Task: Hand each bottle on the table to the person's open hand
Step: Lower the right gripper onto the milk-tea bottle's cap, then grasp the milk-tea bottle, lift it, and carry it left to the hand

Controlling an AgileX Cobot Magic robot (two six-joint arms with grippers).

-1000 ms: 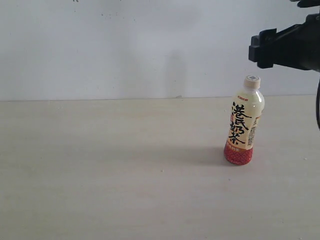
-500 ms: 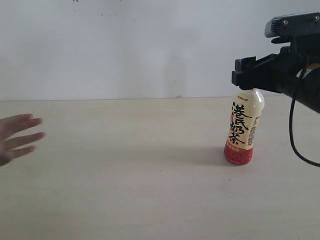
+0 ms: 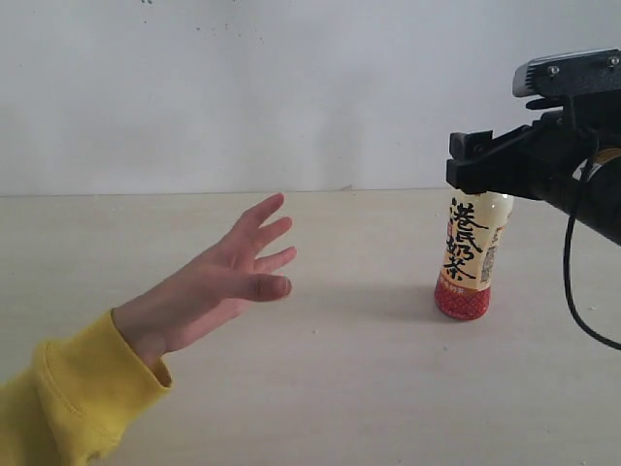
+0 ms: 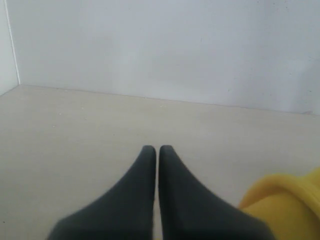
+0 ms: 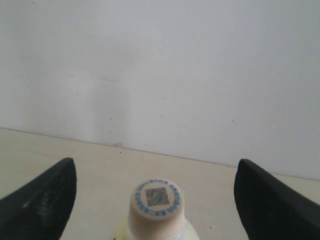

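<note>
The cream bottle (image 3: 473, 254) with black characters and a red base stands upright on the right of the table (image 3: 320, 388). My right gripper (image 3: 482, 167) hangs at its neck and hides the cap. In the right wrist view that gripper (image 5: 155, 166) is open, one finger on each side of the bottle's cap (image 5: 156, 200), touching neither. The person's open hand (image 3: 228, 282), in a yellow sleeve (image 3: 68, 403), reaches in from the lower left. My left gripper (image 4: 157, 150) is shut and empty over bare table, with the yellow sleeve (image 4: 285, 205) beside it. The clear and blue-tinted bottles are out of view.
A plain grey-white wall (image 3: 291, 87) rises behind the table's far edge. A black cable (image 3: 571, 282) hangs from the right arm at the right border.
The person's hand has come in from the left edge toward the middle of the table. My right gripper has dropped from above the cream bottle down over its cap.
</note>
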